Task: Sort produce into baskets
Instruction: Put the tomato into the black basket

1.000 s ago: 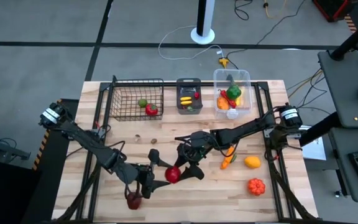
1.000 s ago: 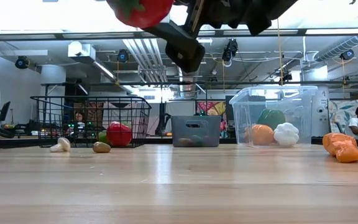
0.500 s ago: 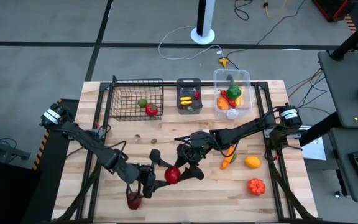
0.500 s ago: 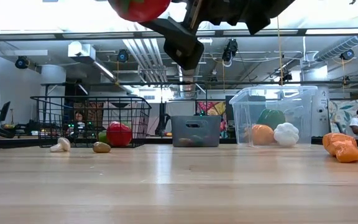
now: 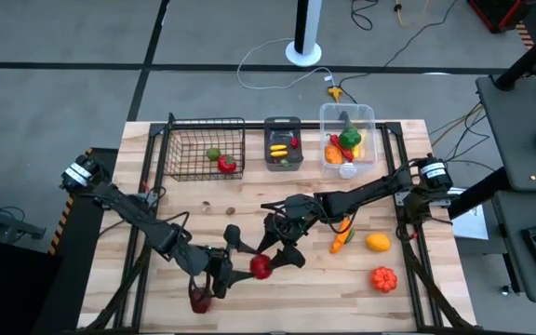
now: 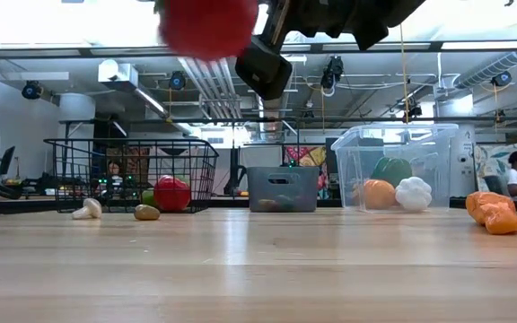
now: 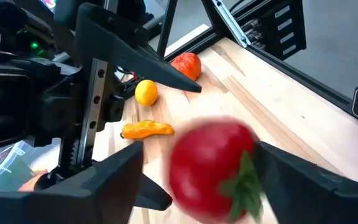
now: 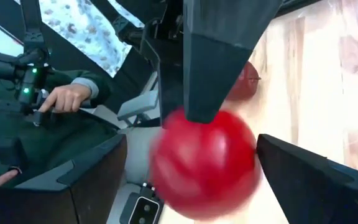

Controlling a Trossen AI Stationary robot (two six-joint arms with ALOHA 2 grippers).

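Red tomato mid-desk, blurred between both grippers; right gripper jaws wide, left gripper jaws wide.

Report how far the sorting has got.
Done: pieces lie in the wire basket, grey bin and clear tub. In hand: a red tomato, blurred, between the open left hand and open right hand, gripped by neither. Left: orange pepper, lemon, orange tomato, a dark red piece and two small bits on the table.
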